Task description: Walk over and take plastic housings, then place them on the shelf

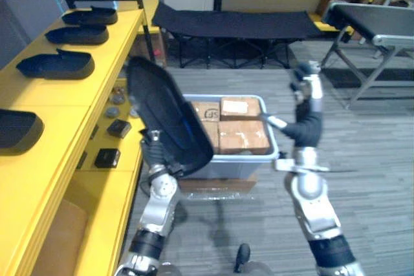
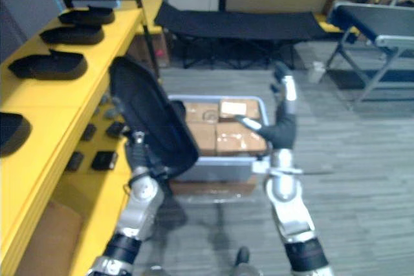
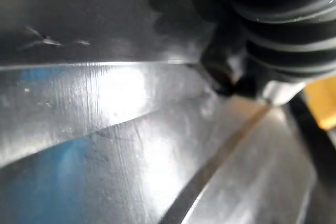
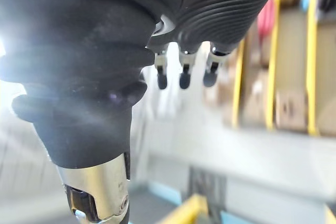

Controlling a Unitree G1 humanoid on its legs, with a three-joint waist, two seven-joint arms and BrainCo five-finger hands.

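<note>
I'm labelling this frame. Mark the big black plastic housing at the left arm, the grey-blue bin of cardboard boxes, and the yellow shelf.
Big black plastic housing (image 1: pixel 165 117), left eye view, middle of shell.
Grey-blue bin (image 1: pixel 242 166), left eye view, front wall.
Yellow shelf (image 1: pixel 71 103), left eye view, bare top.

Fingers of left hand (image 1: pixel 154 148) hidden behind held housing (image 1: pixel 165 117), shelf housing (image 1: pixel 16 130) cropped

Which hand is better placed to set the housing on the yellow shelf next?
Left. The left hand carries the dark housing beside the yellow shelf on its side; the right hand is open and empty right of the bin, farther off.
</note>
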